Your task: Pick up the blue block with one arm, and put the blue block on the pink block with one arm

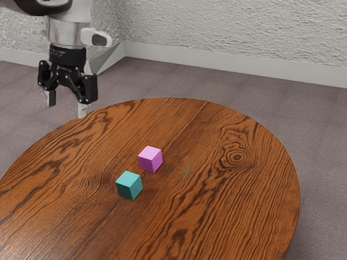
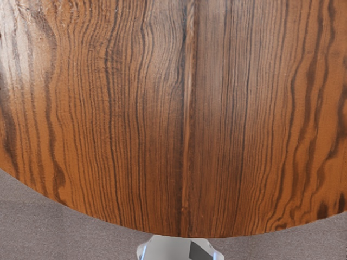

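The gripper (image 1: pixel 66 105) hangs over the round wooden table (image 1: pixel 233 216) at its rim on the exterior view's left, fingers spread apart and holding nothing. The blue block (image 1: pixel 129 184) sits on the tabletop near the middle, well apart from the gripper. The pink block (image 1: pixel 150 158) rests just beside it, on the farther side toward the exterior view's right; whether their corners touch is unclear. Only bare wood lies between gripper and blocks. Grey carpet (image 1: pixel 303 103) surrounds the table, with a white textured wall (image 1: pixel 227 24) and baseboard behind. In the wrist view, wood grain (image 2: pixel 179 108) runs to the table's curved edge, with carpet (image 2: pixel 49 233) beyond.
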Controlling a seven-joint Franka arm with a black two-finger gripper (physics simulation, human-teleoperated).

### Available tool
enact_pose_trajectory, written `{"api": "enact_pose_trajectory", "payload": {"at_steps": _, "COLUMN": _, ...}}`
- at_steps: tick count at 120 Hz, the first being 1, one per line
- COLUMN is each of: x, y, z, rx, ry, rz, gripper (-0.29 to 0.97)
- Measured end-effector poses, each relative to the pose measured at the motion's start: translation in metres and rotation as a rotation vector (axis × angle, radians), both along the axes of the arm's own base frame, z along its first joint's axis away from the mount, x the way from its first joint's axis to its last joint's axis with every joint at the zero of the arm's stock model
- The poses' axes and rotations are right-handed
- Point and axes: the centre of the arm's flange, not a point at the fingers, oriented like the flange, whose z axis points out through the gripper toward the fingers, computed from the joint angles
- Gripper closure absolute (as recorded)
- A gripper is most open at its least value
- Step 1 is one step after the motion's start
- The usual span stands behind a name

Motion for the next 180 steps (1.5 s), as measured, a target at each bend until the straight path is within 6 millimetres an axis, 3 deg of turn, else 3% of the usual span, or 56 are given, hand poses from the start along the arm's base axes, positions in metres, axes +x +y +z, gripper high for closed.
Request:
{"api": "enact_pose_trajectory", "payload": {"at_steps": 14, "x": 0.018, "y": 0.017, "z": 0.003, "rx": -0.018, "ry": -0.107, "rz": 0.036, "gripper": 0.00}}
{"api": "enact_pose_trajectory", "payload": {"at_steps": 34, "x": 0.039, "y": 0.035, "z": -0.022, "rx": -0.007, "ry": -0.133, "rz": 0.103, "gripper": 0.00}}
{"api": "enact_pose_trajectory", "payload": {"at_steps": 42, "x": 0.032, "y": 0.034, "z": -0.052, "rx": -0.007, "ry": -0.127, "rz": 0.104, "gripper": 0.00}}
{"api": "enact_pose_trajectory", "payload": {"at_steps": 49, "x": 0.019, "y": 0.041, "z": -0.100, "rx": -0.010, "ry": -0.105, "rz": 0.112, "gripper": 0.00}}
{"api": "enact_pose_trajectory", "payload": {"at_steps": 59, "x": 0.021, "y": 0.047, "z": -0.153, "rx": -0.019, "ry": -0.118, "rz": 0.119, "gripper": 0.00}}
{"api": "enact_pose_trajectory", "payload": {"at_steps": 71, "x": 0.034, "y": 0.046, "z": -0.184, "rx": -0.035, "ry": -0.178, "rz": 0.117, "gripper": 0.00}}
{"api": "enact_pose_trajectory", "payload": {"at_steps": 107, "x": 0.075, "y": 0.049, "z": -0.246, "rx": -0.079, "ry": -0.281, "rz": 0.132, "gripper": 0.00}}
{"api": "enact_pose_trajectory", "payload": {"at_steps": 141, "x": 0.092, "y": 0.055, "z": -0.303, "rx": -0.101, "ry": -0.316, "rz": 0.114, "gripper": 0.00}}
{"api": "enact_pose_trajectory", "payload": {"at_steps": 180, "x": 0.100, "y": 0.051, "z": -0.332, "rx": -0.142, "ry": -0.350, "rz": 0.084, "gripper": 0.00}}
